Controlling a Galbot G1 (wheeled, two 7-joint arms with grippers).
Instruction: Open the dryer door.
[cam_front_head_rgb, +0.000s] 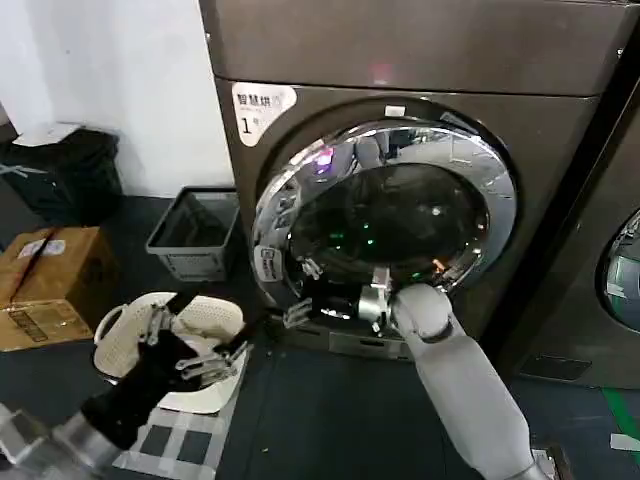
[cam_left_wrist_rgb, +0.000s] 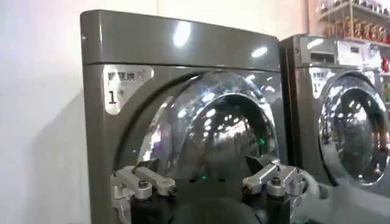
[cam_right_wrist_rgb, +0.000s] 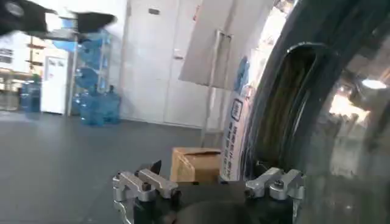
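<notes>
The bronze-grey dryer (cam_front_head_rgb: 400, 50) carries a white sticker marked "1". Its dryer door (cam_front_head_rgb: 492, 175), a chrome ring around dark glass, faces me; its left edge seems to stand slightly out from the front. My right gripper (cam_front_head_rgb: 303, 292) is open at the door's lower left rim, the arm reaching in from the bottom right. In the right wrist view the right gripper (cam_right_wrist_rgb: 211, 192) is open beside the curved dark door edge (cam_right_wrist_rgb: 286, 109), gripping nothing. My left gripper (cam_front_head_rgb: 190, 345) hangs open low on the left, well clear of the dryer (cam_left_wrist_rgb: 183, 42), and its open fingers (cam_left_wrist_rgb: 152, 182) frame the door (cam_left_wrist_rgb: 207, 122).
A grey crate (cam_front_head_rgb: 195, 235) stands on the floor left of the dryer. A white laundry basket (cam_front_head_rgb: 215, 315) lies under my left gripper, with a cardboard box (cam_front_head_rgb: 50, 285) and a black bag (cam_front_head_rgb: 65, 170) farther left. A neighbouring machine (cam_front_head_rgb: 620, 270) stands on the right.
</notes>
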